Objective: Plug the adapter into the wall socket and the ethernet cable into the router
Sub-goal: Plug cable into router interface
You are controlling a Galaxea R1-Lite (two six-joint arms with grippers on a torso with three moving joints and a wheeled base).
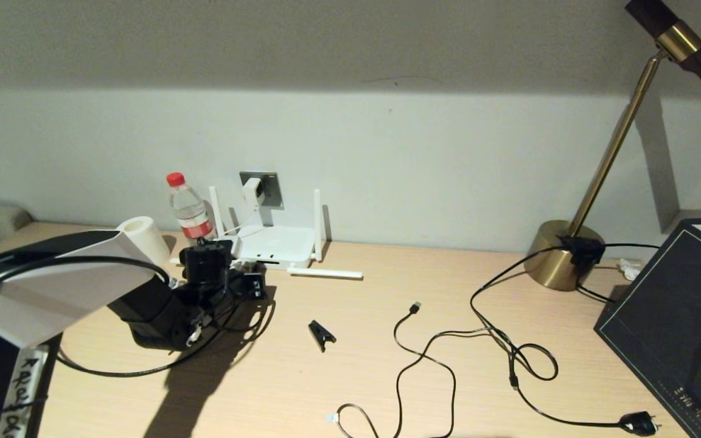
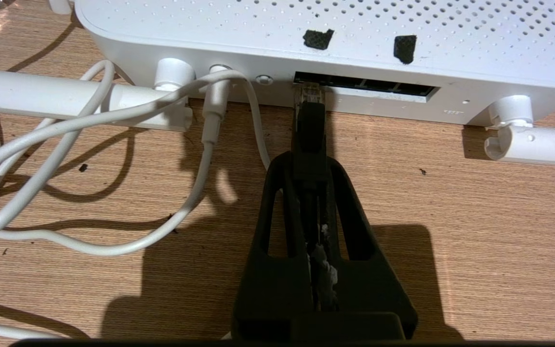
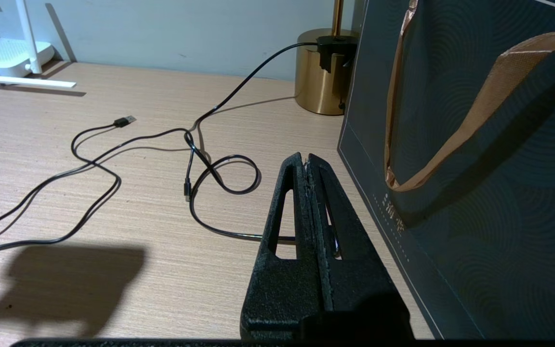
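Now the left gripper (image 2: 310,159) squeezes the ethernet cable (image 2: 310,125), its clear tip at the router (image 2: 306,29) port; the right gripper (image 3: 309,161) sits pressed together by the dark bag (image 3: 475,193)

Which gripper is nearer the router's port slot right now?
The left. The left gripper is right in front of the router, shut on the ethernet cable with its clear plug at the slot. The right gripper is far off by the dark bag, shut and holding nothing.
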